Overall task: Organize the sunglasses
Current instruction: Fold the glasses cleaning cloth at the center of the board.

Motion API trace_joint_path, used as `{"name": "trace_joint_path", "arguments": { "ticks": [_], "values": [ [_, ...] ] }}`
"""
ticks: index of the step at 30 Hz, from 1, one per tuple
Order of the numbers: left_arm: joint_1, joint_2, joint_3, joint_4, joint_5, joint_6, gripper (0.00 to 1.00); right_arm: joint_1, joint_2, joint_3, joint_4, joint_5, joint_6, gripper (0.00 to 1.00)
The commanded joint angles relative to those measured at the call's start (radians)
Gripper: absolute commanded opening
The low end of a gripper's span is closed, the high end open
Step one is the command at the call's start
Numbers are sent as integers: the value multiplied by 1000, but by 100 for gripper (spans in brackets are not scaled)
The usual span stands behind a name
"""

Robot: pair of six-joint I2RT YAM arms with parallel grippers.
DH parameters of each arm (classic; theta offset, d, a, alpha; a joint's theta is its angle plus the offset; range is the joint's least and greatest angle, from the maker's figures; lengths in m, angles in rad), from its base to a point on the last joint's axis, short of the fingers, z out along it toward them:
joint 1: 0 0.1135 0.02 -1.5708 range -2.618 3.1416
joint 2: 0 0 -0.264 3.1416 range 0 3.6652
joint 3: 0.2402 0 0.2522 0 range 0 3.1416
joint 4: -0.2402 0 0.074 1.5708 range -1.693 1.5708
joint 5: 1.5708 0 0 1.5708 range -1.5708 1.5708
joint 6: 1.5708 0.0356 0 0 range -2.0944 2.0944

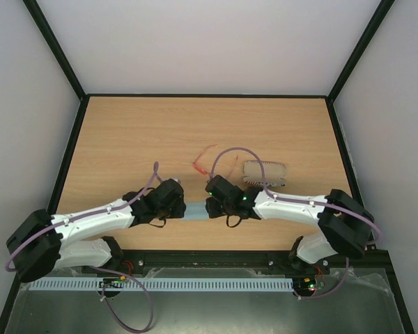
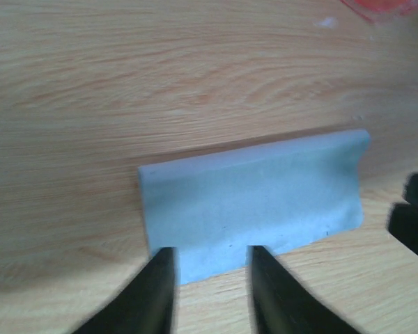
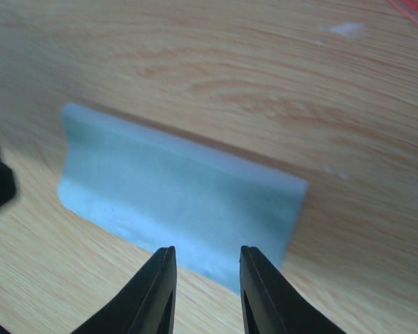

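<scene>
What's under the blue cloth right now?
Only the table shows around the blue cloth; its underside and anything within its fold are covered. The sunglasses lie apart from it, farther back.

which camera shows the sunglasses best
The top external view: the sunglasses lie on the table, partly hidden by the right arm and its cable, left of the case. The left wrist view catches only a blurred red sliver of them at its top right edge, and the right wrist view likewise, at its top right corner.
</scene>
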Motion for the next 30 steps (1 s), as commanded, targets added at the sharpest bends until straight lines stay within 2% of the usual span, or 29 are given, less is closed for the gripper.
{"name": "trace_joint_path", "arguments": {
  "ticks": [1, 2, 3, 7, 8, 9, 12, 13, 15, 20, 30],
  "values": [
    [31, 57, -6, 190, 112, -14, 15, -40, 83, 60, 65, -118, 60, 25],
    [40, 62, -16, 227, 124, -20, 5, -49, 100, 65, 93, -145, 70, 23],
    [49, 63, -23, 258, 133, -28, 3, -55, 114, 72, 119, -174, 79, 21],
    [94, 20, -76, 367, 187, -39, 3, -73, 149, 75, 235, -282, 112, 18],
    [105, -8, -91, 376, 194, -40, 8, -76, 158, 73, 261, -308, 121, 18],
    [117, -41, -105, 373, 193, -40, 17, -80, 168, 68, 286, -334, 131, 20],
    [147, -187, -134, 271, 128, -54, 59, -101, 200, 41, 393, -412, 159, 29],
    [151, -243, -139, 209, 88, -57, 69, -106, 209, 35, 424, -434, 170, 32],
    [158, -355, -147, 145, 62, -56, 78, -111, 238, 40, 445, -454, 180, 32],
    [168, -445, -164, 50, 53, -62, 79, -114, 306, 54, 476, -473, 186, 30],
    [168, -441, -209, 89, 90, -78, 78, -135, 319, 44, 444, -426, 154, 28]
  ]
}}
